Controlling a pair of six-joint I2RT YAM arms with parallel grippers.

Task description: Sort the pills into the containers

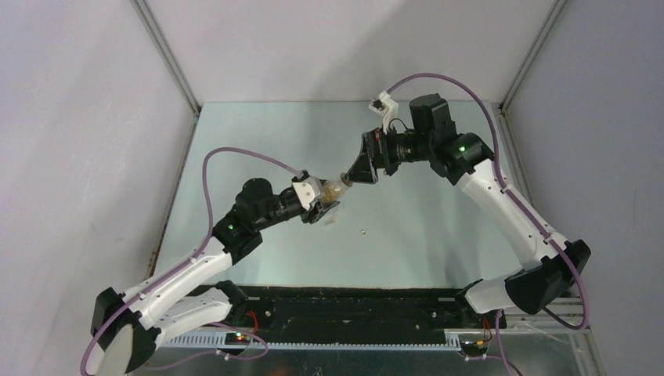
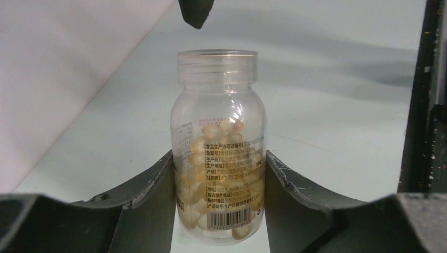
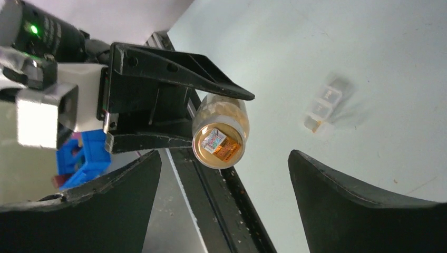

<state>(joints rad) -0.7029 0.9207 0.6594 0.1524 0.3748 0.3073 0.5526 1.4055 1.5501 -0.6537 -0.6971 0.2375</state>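
My left gripper (image 1: 322, 205) is shut on a small clear bottle (image 1: 338, 188) of orange-tan pills (image 2: 211, 158) and holds it above the table, tilted toward the right arm. In the left wrist view the bottle (image 2: 219, 105) has a clear cap on its neck. My right gripper (image 1: 362, 168) is open, its jaws wide apart, just beyond the bottle's mouth end and not touching it. The right wrist view shows the bottle (image 3: 217, 139) end-on. The clear pill box (image 3: 322, 108) lies on the table under the bottle (image 1: 332, 222). A tiny pale speck (image 1: 362, 231) lies nearby.
A black rail (image 1: 344, 313) runs along the table's near edge between the arm bases. Grey walls with metal frame posts (image 1: 168, 55) close in the table on the left, back and right.
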